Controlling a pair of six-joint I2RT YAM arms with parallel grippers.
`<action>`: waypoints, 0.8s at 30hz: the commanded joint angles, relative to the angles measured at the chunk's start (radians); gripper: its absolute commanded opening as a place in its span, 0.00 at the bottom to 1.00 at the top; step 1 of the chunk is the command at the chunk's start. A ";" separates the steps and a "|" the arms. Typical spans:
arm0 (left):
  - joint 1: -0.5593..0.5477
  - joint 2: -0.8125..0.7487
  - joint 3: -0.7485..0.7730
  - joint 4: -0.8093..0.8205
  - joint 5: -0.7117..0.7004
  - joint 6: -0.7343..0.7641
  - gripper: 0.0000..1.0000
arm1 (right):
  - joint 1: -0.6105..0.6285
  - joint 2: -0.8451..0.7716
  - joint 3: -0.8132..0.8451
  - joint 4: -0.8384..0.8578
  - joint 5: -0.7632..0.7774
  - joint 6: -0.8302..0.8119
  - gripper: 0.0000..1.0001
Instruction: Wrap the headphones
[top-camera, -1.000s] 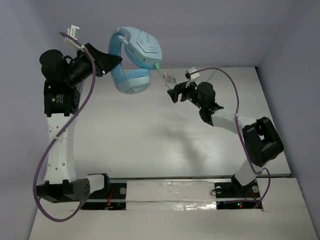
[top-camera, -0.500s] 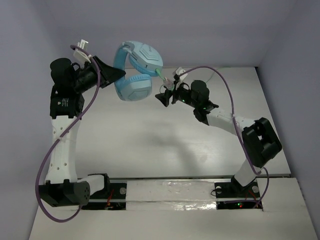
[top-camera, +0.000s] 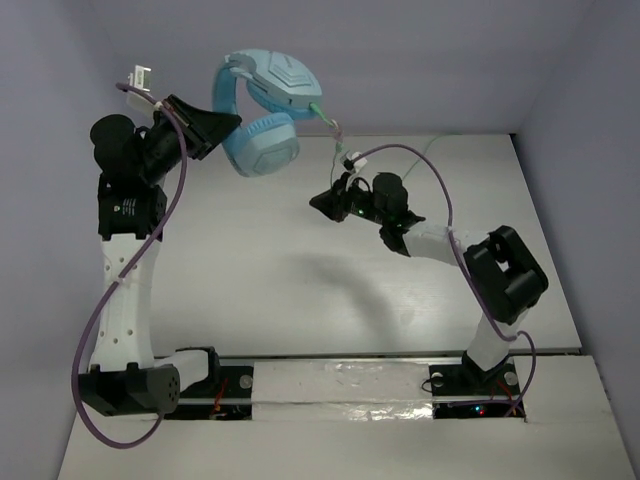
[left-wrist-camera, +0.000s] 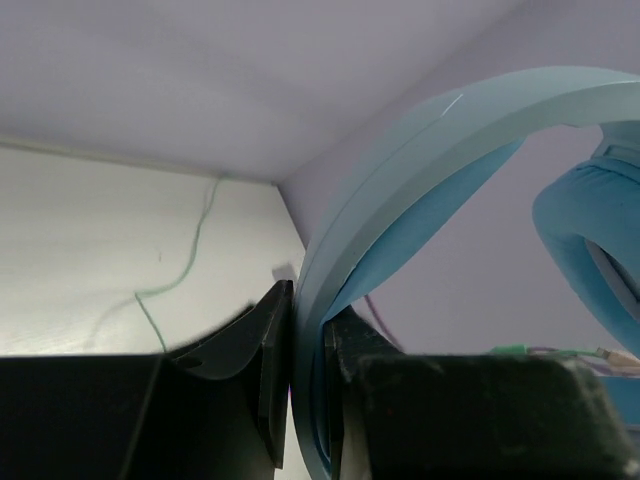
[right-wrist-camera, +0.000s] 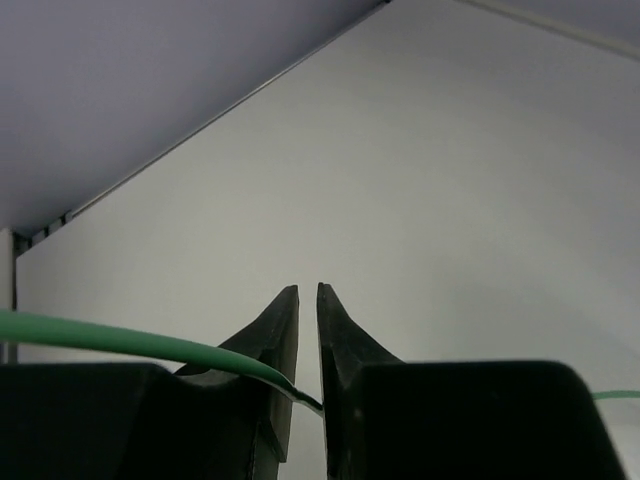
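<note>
Winding seems the step in hand: left tool (left-wrist-camera: 306, 310) clamps the headphones (top-camera: 262, 145) aloft by the headband (left-wrist-camera: 420, 150), right tool (right-wrist-camera: 307, 295) below pinches the cable (right-wrist-camera: 120, 340), which it must next carry round that band.

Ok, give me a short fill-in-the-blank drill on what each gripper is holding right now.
1. The left gripper is shut on the headphones at their ____.
2. The right gripper pinches a thin cable whose colour is ____.
3. The earcups and band of the headphones are light ____.
Missing words: headband; green; blue.
</note>
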 joint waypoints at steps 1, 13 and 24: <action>0.001 0.002 -0.036 0.219 -0.210 -0.176 0.00 | 0.066 -0.051 -0.050 0.093 0.028 0.105 0.19; -0.040 0.087 -0.300 0.456 -0.507 -0.301 0.00 | 0.201 -0.183 -0.161 -0.005 -0.012 0.241 0.40; -0.063 -0.002 -0.396 0.496 -0.536 -0.326 0.00 | 0.360 -0.245 -0.151 -0.099 0.161 0.134 0.28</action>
